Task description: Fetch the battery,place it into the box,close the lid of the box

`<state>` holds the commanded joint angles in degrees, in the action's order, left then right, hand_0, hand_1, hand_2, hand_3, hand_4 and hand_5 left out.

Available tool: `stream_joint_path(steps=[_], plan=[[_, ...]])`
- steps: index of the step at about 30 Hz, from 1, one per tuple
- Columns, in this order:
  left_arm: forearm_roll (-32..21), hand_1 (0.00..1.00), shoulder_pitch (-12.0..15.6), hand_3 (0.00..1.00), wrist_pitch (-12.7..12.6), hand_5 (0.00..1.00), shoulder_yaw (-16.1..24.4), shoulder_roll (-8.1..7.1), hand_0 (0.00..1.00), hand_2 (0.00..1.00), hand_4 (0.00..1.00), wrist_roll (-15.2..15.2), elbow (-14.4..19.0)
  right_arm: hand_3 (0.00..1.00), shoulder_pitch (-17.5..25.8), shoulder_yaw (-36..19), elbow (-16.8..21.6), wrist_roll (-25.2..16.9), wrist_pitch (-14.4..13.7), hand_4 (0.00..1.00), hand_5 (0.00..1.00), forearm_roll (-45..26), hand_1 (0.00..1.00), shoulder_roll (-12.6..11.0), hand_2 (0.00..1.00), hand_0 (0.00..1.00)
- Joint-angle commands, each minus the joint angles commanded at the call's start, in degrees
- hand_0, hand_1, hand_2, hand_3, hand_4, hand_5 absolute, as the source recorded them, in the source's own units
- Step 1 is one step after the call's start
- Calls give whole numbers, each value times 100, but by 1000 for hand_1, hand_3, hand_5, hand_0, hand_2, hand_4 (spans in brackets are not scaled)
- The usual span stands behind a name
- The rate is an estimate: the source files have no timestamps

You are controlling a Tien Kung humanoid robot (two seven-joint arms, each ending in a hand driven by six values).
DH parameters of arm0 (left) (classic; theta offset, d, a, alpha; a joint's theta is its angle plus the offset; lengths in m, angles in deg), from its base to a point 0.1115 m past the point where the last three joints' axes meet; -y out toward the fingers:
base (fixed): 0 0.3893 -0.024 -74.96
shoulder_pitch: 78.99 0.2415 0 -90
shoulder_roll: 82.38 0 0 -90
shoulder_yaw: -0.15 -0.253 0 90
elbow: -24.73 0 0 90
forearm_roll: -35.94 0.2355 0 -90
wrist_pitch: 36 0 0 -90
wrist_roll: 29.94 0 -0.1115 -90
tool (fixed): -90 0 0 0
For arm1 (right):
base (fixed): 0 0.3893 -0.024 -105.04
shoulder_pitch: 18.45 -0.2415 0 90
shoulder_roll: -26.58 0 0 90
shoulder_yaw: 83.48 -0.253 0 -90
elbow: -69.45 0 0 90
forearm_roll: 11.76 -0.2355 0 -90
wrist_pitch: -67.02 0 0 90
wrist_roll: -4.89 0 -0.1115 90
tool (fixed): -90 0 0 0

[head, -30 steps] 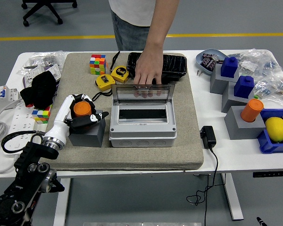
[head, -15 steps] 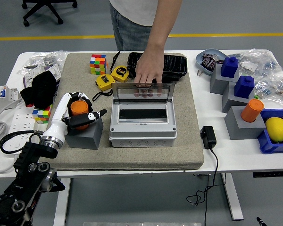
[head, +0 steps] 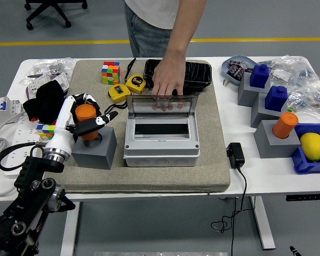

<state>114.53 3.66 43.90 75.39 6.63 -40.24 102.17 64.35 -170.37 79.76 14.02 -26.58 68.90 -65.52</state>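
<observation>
An orange cylindrical battery (head: 86,120) is held in my left hand (head: 88,118), whose fingers are curled around it, just above a grey block (head: 95,151) on the mat's left side. The grey box (head: 161,141) sits in the mat's middle with its clear lid (head: 161,105) standing upright. A person's hand (head: 167,80) rests on the lid's top edge from the far side. My right hand is out of view.
Two yellow tape measures (head: 127,88) and a Rubik's cube (head: 110,72) lie behind the box. A black bundle (head: 44,101) and a power strip (head: 10,130) are at the left. Grey blocks with blue and orange parts (head: 274,120) and a lemon (head: 312,146) stand at the right.
My left hand has lifted the orange battery up and slightly left, out of the grey block. The person's hand stays on the lid.
</observation>
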Motion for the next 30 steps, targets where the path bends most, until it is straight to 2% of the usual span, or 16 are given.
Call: stream_joint_path(steps=[7, 10, 11, 16, 17, 24, 30], plan=[[252, 2, -60, 61, -170, 2, -114, -90, 36, 53, 998, 91, 396, 764, 4, -4, 0, 10, 1, 998, 998, 18, 691, -2, 713, 768], [517, 2, -73, 61, -260, 2, -223, -139, 36, 53, 998, 159, 632, 764, -2, 0, 0, 8, 0, 998, 998, 17, 691, -10, 713, 768], [630, 2, -79, 42, -299, 42, -269, -159, 34, 43, 998, 181, 699, 764, -3, 1, 0, 9, 1, 998, 998, 20, 692, -11, 712, 766], [1560, 2, -115, 42, -603, 42, -504, -238, 34, 43, 998, 234, 962, 764, -4, 7, 0, 11, 3, 998, 998, 23, 692, -10, 712, 766], [1737, 2, -123, 21, -654, 162, -545, -250, 39, 26, 998, 238, 991, 765, -3, 5, 0, 13, 3, 998, 998, 27, 691, -10, 712, 767], [2664, 2, -198, 11, -943, 186, -949, -358, 46, 23, 998, 280, 1207, 765, 8, 6, 0, 20, 4, 998, 998, 35, 691, -19, 712, 766], [3249, 2, -349, 9, -1007, 188, -1406, -427, 45, 22, 998, 364, 1271, 764, -4, 16, 0, 14, 4, 998, 998, 31, 691, -26, 712, 766]])
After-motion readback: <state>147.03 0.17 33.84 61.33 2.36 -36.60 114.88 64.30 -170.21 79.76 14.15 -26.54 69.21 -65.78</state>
